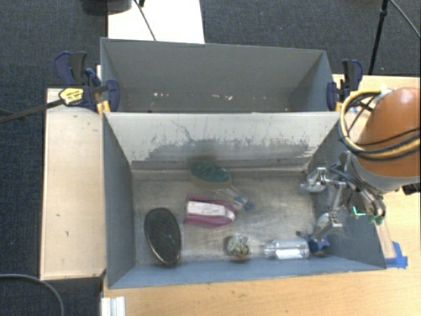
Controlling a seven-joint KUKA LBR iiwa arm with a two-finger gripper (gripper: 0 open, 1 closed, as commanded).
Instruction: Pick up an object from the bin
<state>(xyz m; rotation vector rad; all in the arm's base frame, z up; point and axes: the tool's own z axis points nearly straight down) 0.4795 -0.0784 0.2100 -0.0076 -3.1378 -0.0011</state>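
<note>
**Hand spread open at the bin's right wall**

Five loose things lie in the bin [120,196], one of each. The clear bottle with a blue cap [289,249] lies in the front right corner, just under the hand [322,203]. Along the front are a greenish ball [237,246] and a black oval brush [162,235]. Mid-floor are a pink bottle [209,213] and a teal brush [212,174].

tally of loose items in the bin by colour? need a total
Black: 1, oval brush-like thing
Teal: 1, teal-headed item with a clear handle
Pink and white: 1, oblong pack
Mottled green-brown: 1, small round lump
Clear with a blue cap: 1, small bottle
Total: 5
</note>
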